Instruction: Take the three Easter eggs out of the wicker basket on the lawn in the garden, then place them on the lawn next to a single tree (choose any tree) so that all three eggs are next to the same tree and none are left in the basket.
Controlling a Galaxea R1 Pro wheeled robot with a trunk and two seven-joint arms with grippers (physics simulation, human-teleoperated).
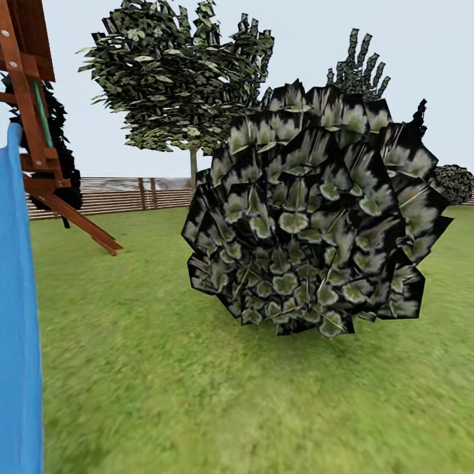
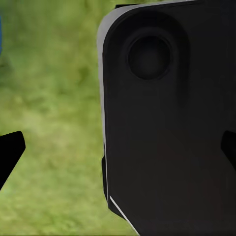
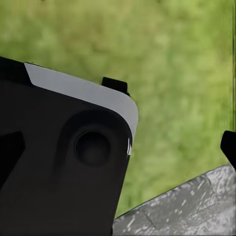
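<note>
The Easter eggs and the wicker basket are out of view. In the head view the lawn (image 1: 164,388) stretches ahead to a wooden fence. A tree (image 1: 178,79) with a broad leafy canopy and a thin pale trunk stands far back near that fence. My left gripper (image 2: 118,150) is open, its black fingertips (image 2: 11,152) at the frame's edges over grass (image 2: 54,98), with a dark part of the robot's body (image 2: 167,128) behind. My right gripper (image 3: 118,147) is likewise open and holds nothing, over grass (image 3: 182,73) and a dark body panel (image 3: 59,172).
A large dark-leaved shrub (image 1: 309,210) fills the middle ground straight ahead. A blue slide (image 1: 16,316) and a brown wooden play frame (image 1: 39,131) stand at the left edge. The slatted fence (image 1: 118,194) closes the back. A grey mottled surface (image 3: 196,206) lies under the right gripper.
</note>
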